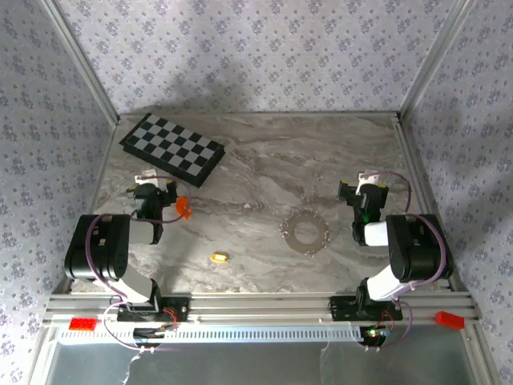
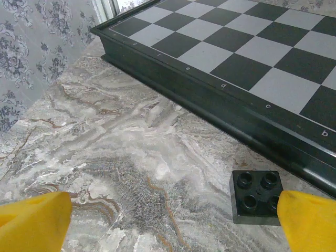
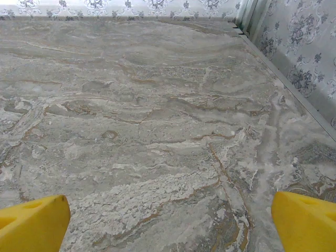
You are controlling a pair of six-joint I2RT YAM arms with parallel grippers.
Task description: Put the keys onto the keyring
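Top external view: key (image 1: 220, 257) lies on counter (image 1: 264, 160), apart from keyring (image 1: 305, 231).
Left hand (image 2: 170, 223): released, empty, near chessboard (image 2: 236, 52).
Right hand (image 3: 168, 223): released, empty.

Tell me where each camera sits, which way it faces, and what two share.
Top external: above and behind the arms, looking down on the grey marbled table; both arms, with left gripper and right gripper, show.
Left wrist: low over the table, facing the black-and-white checkerboard and a black studded brick; its yellow fingertips show.
Right wrist: low, facing across the table toward the patterned wall; its yellow fingertips show.
Shared: top and left wrist both see the checkerboard.
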